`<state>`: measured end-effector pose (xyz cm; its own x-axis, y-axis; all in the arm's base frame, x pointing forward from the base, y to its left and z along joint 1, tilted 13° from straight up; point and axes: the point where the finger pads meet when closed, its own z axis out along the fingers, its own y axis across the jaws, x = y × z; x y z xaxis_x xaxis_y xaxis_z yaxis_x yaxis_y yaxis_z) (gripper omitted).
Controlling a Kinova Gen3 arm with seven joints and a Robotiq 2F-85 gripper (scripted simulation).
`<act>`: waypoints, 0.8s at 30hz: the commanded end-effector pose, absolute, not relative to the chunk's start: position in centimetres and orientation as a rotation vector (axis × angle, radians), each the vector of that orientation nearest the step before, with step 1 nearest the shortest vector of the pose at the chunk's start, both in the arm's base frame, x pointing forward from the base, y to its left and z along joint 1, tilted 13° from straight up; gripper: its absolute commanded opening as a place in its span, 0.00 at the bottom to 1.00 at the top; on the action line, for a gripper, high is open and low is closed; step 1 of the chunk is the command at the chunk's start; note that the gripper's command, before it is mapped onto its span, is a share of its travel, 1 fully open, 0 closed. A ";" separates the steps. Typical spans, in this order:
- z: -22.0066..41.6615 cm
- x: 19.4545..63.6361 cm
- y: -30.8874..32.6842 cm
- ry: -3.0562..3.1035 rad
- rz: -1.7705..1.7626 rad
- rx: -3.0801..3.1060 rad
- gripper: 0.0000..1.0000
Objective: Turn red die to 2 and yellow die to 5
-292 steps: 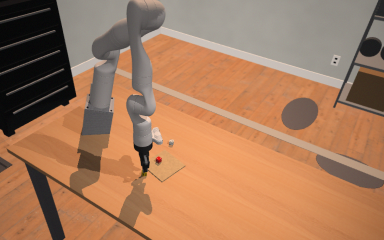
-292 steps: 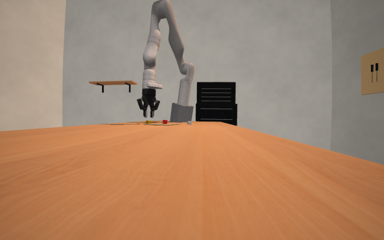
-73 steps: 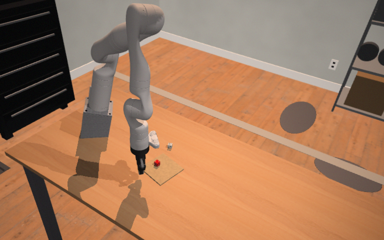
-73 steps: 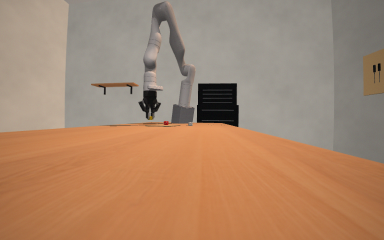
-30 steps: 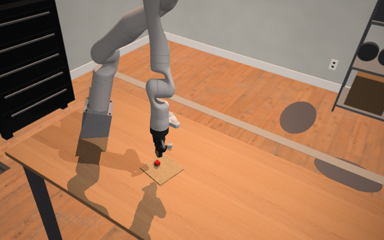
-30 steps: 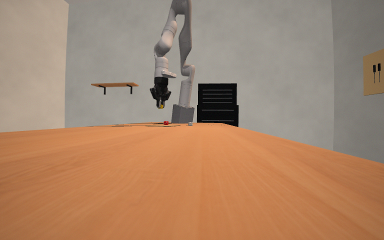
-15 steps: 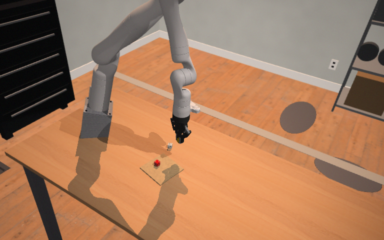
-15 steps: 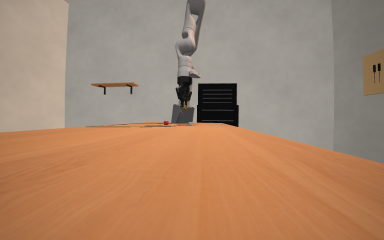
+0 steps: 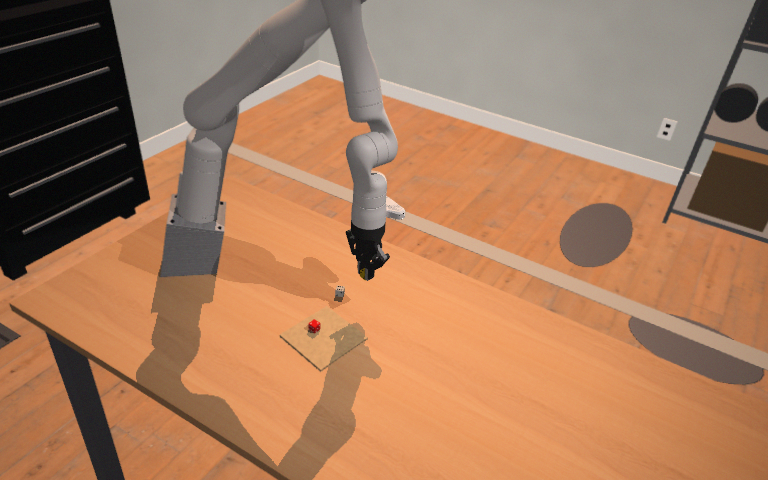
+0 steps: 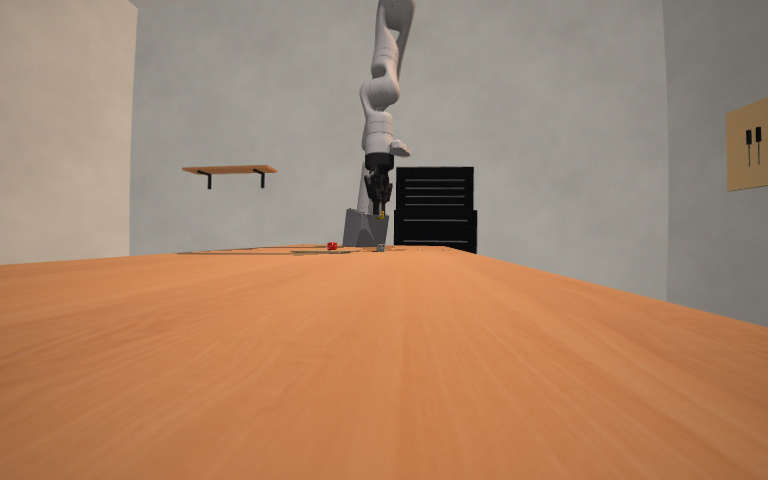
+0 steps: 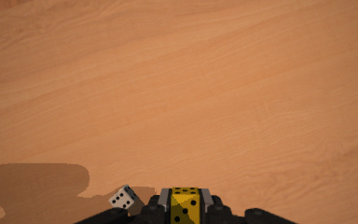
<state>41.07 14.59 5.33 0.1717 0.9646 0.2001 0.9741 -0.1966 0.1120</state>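
Gripper (image 9: 367, 274) (image 10: 380, 213) (image 11: 185, 202) clamped on yellow die (image 9: 363, 273) (image 10: 382, 217) (image 11: 185, 207), up off the table (image 9: 453, 362) (image 10: 396, 350) (image 11: 186, 93). Mat (image 9: 328, 356) (image 10: 322, 252) with red die (image 9: 314, 326) (image 10: 332, 246) sits below the hand, off to one side. Likely mid-transfer; next: carry over mat, orient 5 up, lower clear of red.

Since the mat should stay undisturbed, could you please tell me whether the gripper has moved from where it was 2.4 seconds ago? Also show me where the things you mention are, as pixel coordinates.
Yes: in the top view, the gripper (image 9: 367, 275) (image 11: 185, 202) went from the mat's (image 9: 334, 353) left corner to beyond its far side.
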 end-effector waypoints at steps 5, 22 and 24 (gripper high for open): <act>5.2 41.1 14.4 -1.945 -0.379 -2.358 0.15; 5.0 41.0 14.2 -1.869 -0.557 -2.241 0.15; 5.1 41.1 14.2 -1.854 -0.592 -2.219 0.15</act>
